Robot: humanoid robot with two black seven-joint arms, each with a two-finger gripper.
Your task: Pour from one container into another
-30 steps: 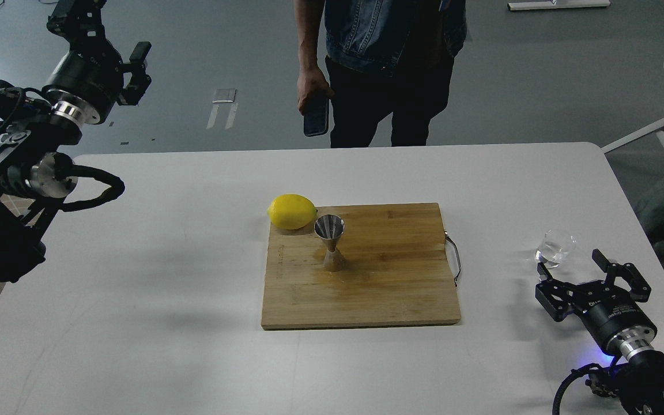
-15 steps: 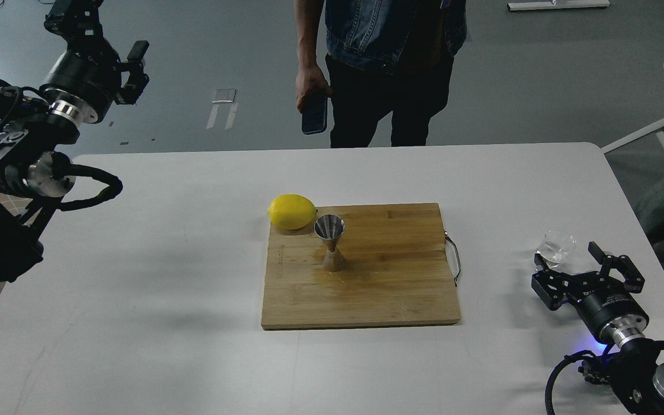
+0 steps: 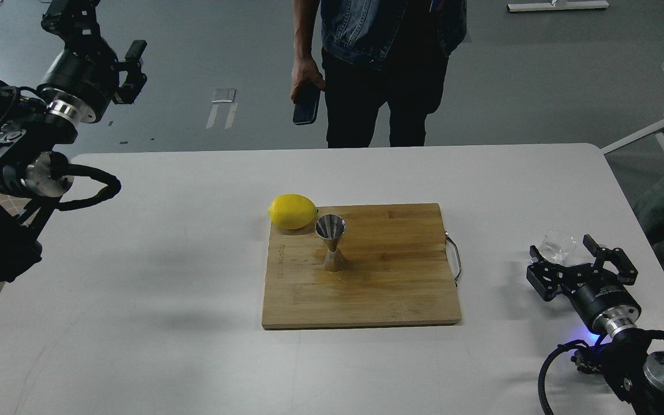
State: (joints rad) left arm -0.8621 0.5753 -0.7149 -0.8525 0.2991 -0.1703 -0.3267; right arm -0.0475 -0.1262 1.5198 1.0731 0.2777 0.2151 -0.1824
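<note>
The glass tumbler [image 3: 559,244] is framed by the right gripper [image 3: 562,249], fingers apart, at the table's [image 3: 193,346] right side. It should be squeezed gently, then carried level to the jigger [image 3: 330,242].

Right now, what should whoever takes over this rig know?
Right end effector: open, low on the table, fingers either side of the glass, not closed on it.
Left end effector: raised at far left, holding nothing; open or shut is unclear.
Jigger: upright on the cutting board, beside the lemon.
Done: approach to the glass.
Left: grasp, lift, carry to the jigger, pour.
</note>
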